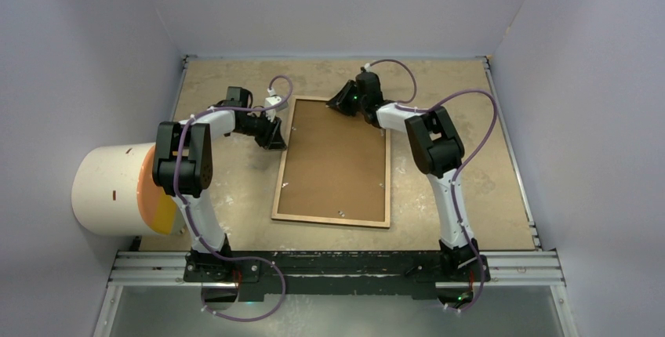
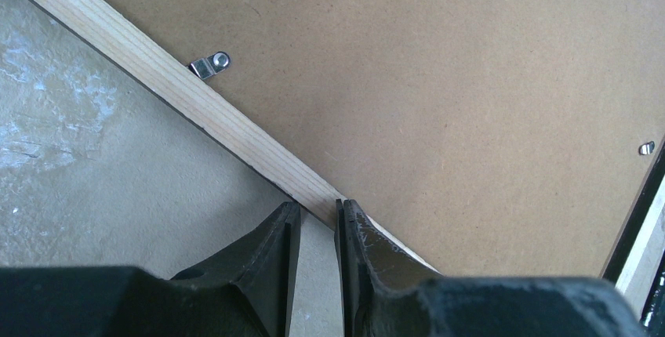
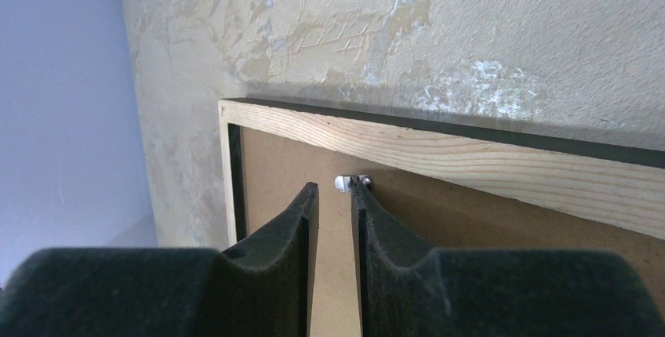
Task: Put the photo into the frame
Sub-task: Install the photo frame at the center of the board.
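Wood-brown back upward, the frame [image 1: 329, 219] lies flat on the counter [image 1: 486, 164], a little left of the middle. Its long axis runs from near to far, with the far end leaning slightly to the right. A brown backing board [image 1: 337, 164] fills the frame, so whatever sits beneath it is hidden.

Bare counter stretches wide to the frame's right and in a narrower band along its near edge. Slightly more room remains at the far edge and much more on the left, where the left arm reaches in. A white drum [image 1: 110, 188] with an orange and yellow face sticks out past the counter's left side.

The left gripper [image 1: 274, 139] sits at the frame's left rail, near its middle. In its wrist view, the fingers [image 2: 357, 231] stand a thin slit apart with nothing between them, one over the pale rail [image 2: 157, 78] and the other over the counter. A metal clip [image 2: 210, 64] shows further along.

The right gripper [image 1: 343, 102] hovers over the far end. Its fingers [image 3: 372, 219] are likewise narrowly parted, with their tips just short of a small clip [image 3: 353, 182] below the far rail [image 3: 470, 157]. Whether they touch it is unclear. Both wrist views cut off most of the frame.
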`<state>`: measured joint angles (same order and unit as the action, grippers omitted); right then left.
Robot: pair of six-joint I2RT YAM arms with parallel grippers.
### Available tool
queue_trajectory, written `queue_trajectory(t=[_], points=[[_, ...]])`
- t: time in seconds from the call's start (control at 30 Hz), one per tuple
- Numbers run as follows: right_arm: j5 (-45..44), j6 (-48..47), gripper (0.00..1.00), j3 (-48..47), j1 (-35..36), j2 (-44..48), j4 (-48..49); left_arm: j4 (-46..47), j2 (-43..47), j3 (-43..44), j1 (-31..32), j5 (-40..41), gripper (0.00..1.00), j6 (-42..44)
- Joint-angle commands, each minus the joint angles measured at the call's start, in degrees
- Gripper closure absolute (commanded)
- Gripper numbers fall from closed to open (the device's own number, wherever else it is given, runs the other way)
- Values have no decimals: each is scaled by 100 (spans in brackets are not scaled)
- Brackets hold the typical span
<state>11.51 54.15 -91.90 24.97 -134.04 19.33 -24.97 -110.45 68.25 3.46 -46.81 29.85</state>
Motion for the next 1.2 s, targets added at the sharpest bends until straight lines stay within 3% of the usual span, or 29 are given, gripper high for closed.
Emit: queue_trajectory(t=[0.0,0.5,0.8,1.0,1.17], points=[[-42,94,75,-223,39,-146,-141,-210,-38,-148,40,339,74,307],[-829,227,78,-5,161,-88,275,-279,-16,-185,40,339,75,408],[-776,236,80,-36,201,-26,349,-297,28,-198,40,370,75,445],[-454,-142,71,445,172,872,-23,-363,101,-207,33,418,75,491],[-730,-843,64,1099,93,1841,-975,-378,156,-207,31,422,75,526]])
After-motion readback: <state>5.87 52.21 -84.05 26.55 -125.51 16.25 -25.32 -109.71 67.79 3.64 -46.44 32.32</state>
